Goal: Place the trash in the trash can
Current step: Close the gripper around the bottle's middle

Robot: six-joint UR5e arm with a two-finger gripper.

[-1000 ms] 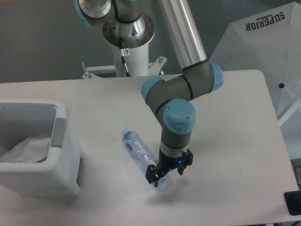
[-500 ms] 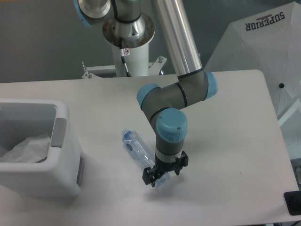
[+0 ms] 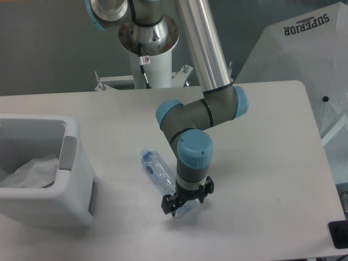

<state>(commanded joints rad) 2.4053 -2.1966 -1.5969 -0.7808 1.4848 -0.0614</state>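
Note:
A clear plastic bottle (image 3: 157,169) with a bluish cap lies on the white table, cap toward the back left. My gripper (image 3: 184,204) points down over the bottle's near end, low to the table, and its fingers stand open on either side of that end. The bottle's bottom is partly hidden by the gripper. The white trash can (image 3: 70,212) stands at the left edge, its grey handle panel (image 3: 68,153) facing the bottle. A crumpled translucent white wrapper (image 3: 32,171) lies inside it.
The arm's base pedestal (image 3: 149,60) rises at the table's back edge. A white fabric canopy (image 3: 304,49) printed SUPERIOR stands past the right edge. A dark object (image 3: 340,234) sits at the bottom right corner.
My gripper has moved down and slightly left, settling over the bottle's near end. The bottle and the trash can have stayed where they were.

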